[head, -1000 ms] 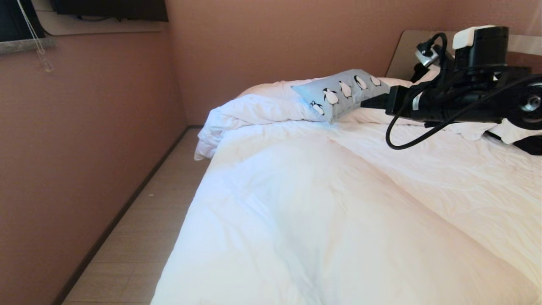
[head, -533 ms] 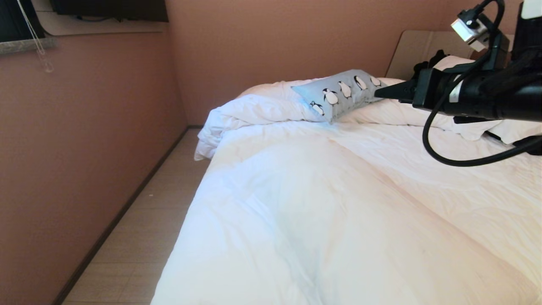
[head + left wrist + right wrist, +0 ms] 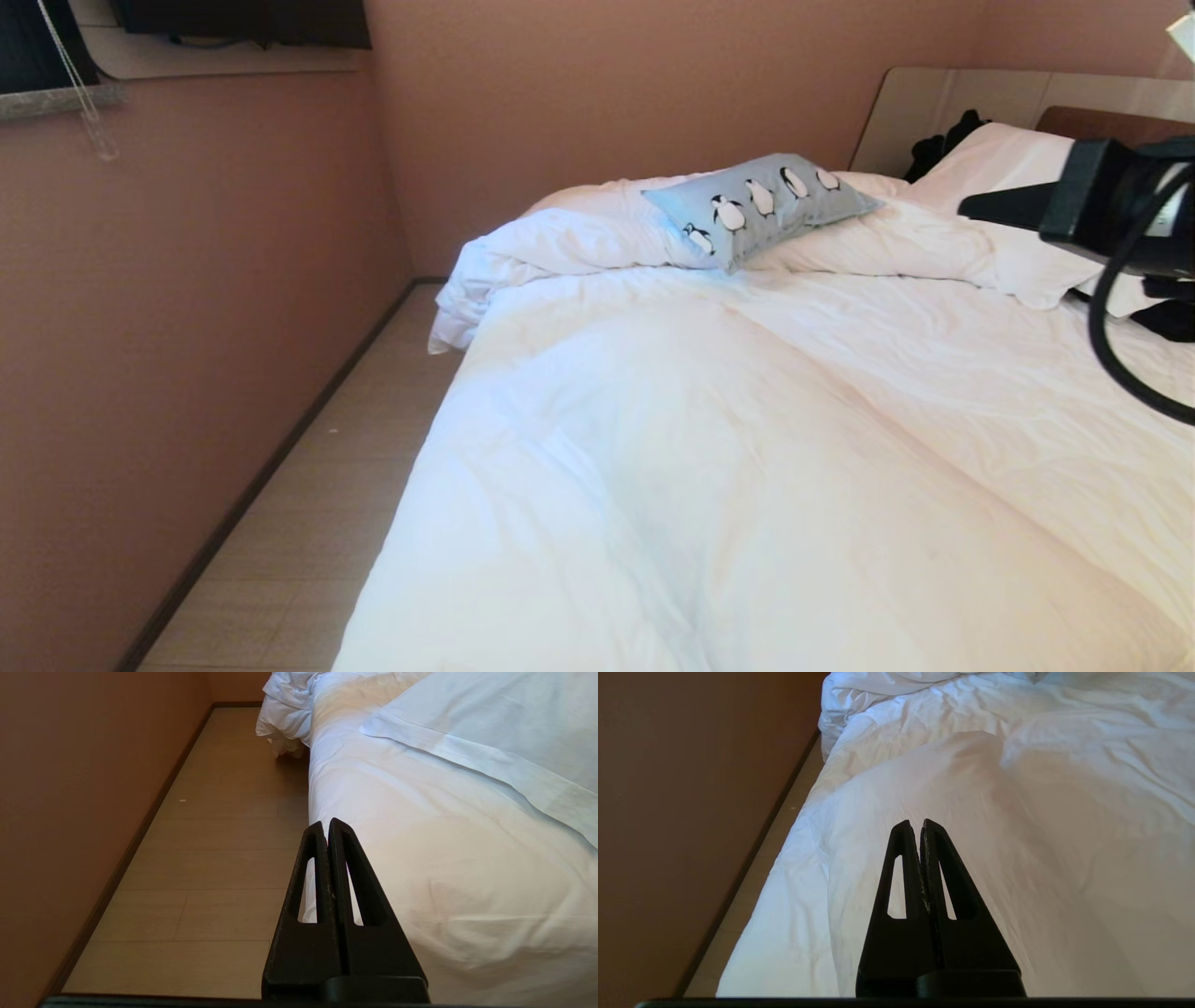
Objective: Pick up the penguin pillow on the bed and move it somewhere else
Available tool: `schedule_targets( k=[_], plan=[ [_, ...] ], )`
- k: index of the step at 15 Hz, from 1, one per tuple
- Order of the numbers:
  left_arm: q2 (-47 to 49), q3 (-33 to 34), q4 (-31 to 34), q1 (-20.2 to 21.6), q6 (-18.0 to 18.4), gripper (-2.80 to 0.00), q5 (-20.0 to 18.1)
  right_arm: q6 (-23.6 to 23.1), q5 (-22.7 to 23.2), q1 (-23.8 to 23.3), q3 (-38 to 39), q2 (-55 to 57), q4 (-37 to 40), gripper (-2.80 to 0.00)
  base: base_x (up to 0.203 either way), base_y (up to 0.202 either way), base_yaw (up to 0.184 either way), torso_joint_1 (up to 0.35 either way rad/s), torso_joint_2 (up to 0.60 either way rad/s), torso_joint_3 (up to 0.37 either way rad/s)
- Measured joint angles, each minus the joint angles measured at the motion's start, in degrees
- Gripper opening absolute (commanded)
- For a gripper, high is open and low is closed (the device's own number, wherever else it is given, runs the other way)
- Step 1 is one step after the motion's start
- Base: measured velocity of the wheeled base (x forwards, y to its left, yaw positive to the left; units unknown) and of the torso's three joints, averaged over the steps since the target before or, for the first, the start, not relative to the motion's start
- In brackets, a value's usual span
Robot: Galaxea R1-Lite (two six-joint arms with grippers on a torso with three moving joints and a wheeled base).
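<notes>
The penguin pillow (image 3: 761, 207), light blue-grey with a row of black-and-white penguins, lies on the rumpled white duvet at the far end of the bed (image 3: 747, 448). My right gripper (image 3: 966, 207) is at the right edge of the head view, well to the right of the pillow and apart from it. In the right wrist view the right gripper (image 3: 920, 823) is shut and empty above the white duvet (image 3: 1017, 812). My left gripper (image 3: 325, 823) is parked low beside the bed's side (image 3: 444, 858), shut on nothing.
A brown wall (image 3: 187, 327) runs along the bed's left, with a strip of pale wood floor (image 3: 308, 523) between them. A white pillow (image 3: 1008, 177) and a dark item (image 3: 938, 145) lie by the beige headboard (image 3: 943, 103).
My right gripper has left the pillow's right end and drawn back to the right, and its fingers have closed. The pillow stays where it lay on the duvet.
</notes>
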Motion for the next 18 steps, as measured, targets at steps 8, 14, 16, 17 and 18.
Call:
schedule_targets(
  k=[8, 14, 16, 17, 18],
  plan=[
    [0.0, 0.0, 0.0, 0.0, 0.0, -2.8, 0.0, 5.6, -4.6, -11.0, 20.2, -23.4, 10.8, -2.8, 0.0, 0.0, 0.0, 0.0, 0.0, 0.0],
    [0.0, 0.0, 0.0, 0.0, 0.0, -2.8, 0.0, 6.4, -14.5, -22.0, 26.8, -32.5, 19.6, -2.8, 0.0, 0.0, 0.0, 0.0, 0.0, 0.0],
    [0.0, 0.0, 0.0, 0.0, 0.0, -2.8, 0.0, 7.1, -17.5, -24.3, 28.4, -36.0, 21.1, -2.8, 0.0, 0.0, 0.0, 0.0, 0.0, 0.0],
    [0.0, 0.0, 0.0, 0.0, 0.0, -2.8, 0.0, 7.3, -18.8, -25.0, 29.6, -38.3, 21.7, -2.8, 0.0, 0.0, 0.0, 0.0, 0.0, 0.0],
    [0.0, 0.0, 0.0, 0.0, 0.0, -2.8, 0.0, 7.3, -20.0, -25.4, 31.0, -41.2, 22.4, -2.8, 0.0, 0.0, 0.0, 0.0, 0.0, 0.0]
  ],
)
